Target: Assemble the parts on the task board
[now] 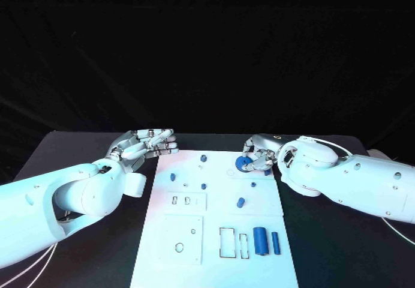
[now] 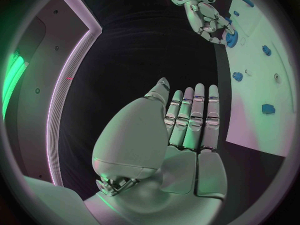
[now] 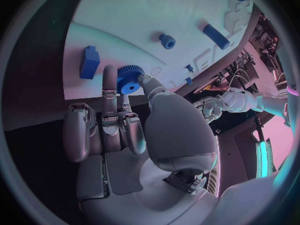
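the right hand (image 1: 259, 159) pinches a blue gear (image 1: 244, 162) between thumb and finger over the far end of the white board (image 1: 216, 264), while the left hand (image 1: 149, 144), fingers straight and empty, hovers beside the board's far left corner.

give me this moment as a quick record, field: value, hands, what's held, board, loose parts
left hand: left hand at the board's far left corner, fingers straight and together, holding nothing
right hand: right hand pinches the blue gear over the board's far right part
board: white task board in the middle of the black table
loose parts: large blue cylinder and slim blue bar lying side by side near the board's near right corner
task state: gear in hand, not seated
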`<state>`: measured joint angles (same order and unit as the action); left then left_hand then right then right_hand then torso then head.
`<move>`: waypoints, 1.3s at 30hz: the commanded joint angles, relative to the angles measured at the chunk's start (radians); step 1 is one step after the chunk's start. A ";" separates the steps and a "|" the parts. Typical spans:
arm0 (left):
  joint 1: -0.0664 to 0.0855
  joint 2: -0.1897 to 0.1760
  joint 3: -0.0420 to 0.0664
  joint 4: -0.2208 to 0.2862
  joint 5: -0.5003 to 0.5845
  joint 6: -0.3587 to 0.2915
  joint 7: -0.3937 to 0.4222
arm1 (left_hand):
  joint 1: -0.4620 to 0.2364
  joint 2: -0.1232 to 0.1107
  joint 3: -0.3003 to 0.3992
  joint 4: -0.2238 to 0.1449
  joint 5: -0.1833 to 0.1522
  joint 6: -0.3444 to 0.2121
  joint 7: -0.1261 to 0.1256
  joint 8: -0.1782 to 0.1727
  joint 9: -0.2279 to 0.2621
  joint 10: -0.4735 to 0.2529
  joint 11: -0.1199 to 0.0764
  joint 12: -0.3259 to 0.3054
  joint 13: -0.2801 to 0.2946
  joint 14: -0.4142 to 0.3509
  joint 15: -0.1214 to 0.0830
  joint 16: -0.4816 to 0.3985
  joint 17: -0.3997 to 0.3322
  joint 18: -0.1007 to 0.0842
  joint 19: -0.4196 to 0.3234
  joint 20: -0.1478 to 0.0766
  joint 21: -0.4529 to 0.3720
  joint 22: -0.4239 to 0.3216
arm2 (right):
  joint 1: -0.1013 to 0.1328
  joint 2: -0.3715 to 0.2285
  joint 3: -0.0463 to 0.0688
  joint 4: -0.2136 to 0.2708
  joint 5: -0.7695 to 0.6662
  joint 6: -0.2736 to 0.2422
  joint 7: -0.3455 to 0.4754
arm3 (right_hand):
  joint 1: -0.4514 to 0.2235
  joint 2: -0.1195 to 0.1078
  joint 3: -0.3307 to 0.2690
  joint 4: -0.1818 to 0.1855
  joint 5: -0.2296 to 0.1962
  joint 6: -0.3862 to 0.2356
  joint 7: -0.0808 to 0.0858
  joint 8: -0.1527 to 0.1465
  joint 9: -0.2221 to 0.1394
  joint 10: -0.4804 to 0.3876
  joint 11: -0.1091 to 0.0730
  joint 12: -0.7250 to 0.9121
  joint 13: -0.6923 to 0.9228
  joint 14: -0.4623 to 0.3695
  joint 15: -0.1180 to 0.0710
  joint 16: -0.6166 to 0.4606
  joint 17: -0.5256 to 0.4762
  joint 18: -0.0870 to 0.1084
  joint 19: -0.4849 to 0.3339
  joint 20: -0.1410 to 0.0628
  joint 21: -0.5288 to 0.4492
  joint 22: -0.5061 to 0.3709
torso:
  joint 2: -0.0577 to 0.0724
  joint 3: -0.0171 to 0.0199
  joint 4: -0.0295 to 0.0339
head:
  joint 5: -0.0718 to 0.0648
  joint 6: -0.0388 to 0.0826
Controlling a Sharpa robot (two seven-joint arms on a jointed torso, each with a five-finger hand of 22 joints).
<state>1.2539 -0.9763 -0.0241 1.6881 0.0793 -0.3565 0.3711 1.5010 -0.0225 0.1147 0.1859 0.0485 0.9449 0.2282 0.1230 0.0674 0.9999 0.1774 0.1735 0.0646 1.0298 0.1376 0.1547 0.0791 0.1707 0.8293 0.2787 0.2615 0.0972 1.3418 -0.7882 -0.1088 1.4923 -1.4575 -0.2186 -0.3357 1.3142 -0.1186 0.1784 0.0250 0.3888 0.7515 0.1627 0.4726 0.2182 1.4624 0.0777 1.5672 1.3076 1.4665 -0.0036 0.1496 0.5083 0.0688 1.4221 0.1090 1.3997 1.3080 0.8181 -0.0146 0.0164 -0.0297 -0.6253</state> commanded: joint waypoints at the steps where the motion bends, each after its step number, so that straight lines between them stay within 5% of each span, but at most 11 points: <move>1: 0.001 0.001 0.001 0.002 0.001 0.019 0.007 | -0.004 0.006 -0.004 0.001 0.000 0.005 0.002 -0.007 -0.001 0.008 -0.001 -0.005 0.001 0.006 0.001 -0.003 -0.001 0.013 0.005 0.001 -0.004 -0.001 | -0.007 0.001 -0.005 -0.003 -0.022 0.040 -0.022 | 0.000 0.013 0.009 0.001 -0.006 0.011 -0.004 0.007 -0.001 0.108 -0.002 0.004 0.263 0.014 0.004 -0.007 0.001 -0.013 0.009 -0.002 0.006 0.018 | -0.001 -0.0003 -0.0005 | 0.000 -0.001; 26: 0.001 0.005 0.001 -0.002 0.001 0.018 0.006 | -0.004 0.008 -0.004 0.000 0.001 0.007 0.001 -0.008 -0.001 0.011 -0.002 -0.008 0.001 0.008 0.000 -0.005 -0.001 0.013 0.006 0.001 -0.004 -0.002 | 0.004 0.004 -0.003 0.070 -0.115 -0.114 -0.011 | -0.015 0.017 0.089 -0.015 0.023 0.107 -0.025 -0.013 -0.011 0.108 -0.019 0.004 0.263 0.014 -0.007 -0.012 0.006 -0.020 0.027 -0.012 0.027 0.054 | 0.000 0.0000 0.0001 | 0.005 0.005; 39: 0.001 0.012 0.001 -0.006 0.001 0.017 0.006 | -0.004 0.008 -0.004 0.000 0.001 0.007 0.001 -0.008 -0.001 0.011 -0.002 -0.008 0.001 0.008 0.000 -0.005 -0.001 0.013 0.006 0.001 -0.004 -0.002 | 0.018 0.083 -0.002 0.118 -0.207 -0.137 -0.017 | -0.020 0.012 0.100 -0.018 0.022 0.117 -0.026 -0.023 -0.013 0.108 -0.020 0.004 0.263 0.014 -0.008 -0.013 0.007 -0.021 0.030 -0.013 0.030 0.060 | 0.000 -0.0012 0.0029 | 0.014 0.010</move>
<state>1.2538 -0.9670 -0.0241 1.6816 0.0793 -0.3563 0.3703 1.5010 -0.0225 0.1147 0.1859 0.0485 0.9449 0.2282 0.1179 0.0674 1.0036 0.1737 0.1683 0.0646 1.0298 0.1376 0.1547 0.0792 0.1707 0.8293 0.2787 0.2616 0.0958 1.3587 -0.7095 -0.1109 1.6088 -1.6082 -0.3396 -0.3468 1.3018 -0.1103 0.2734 0.0042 0.4086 0.8540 0.1483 0.4513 0.2029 1.4658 0.0670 1.5670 1.3073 1.4665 -0.0037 0.1418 0.5137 0.0683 1.4435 0.0946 1.4271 1.3074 0.8176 -0.0151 0.0189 -0.0168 -0.6158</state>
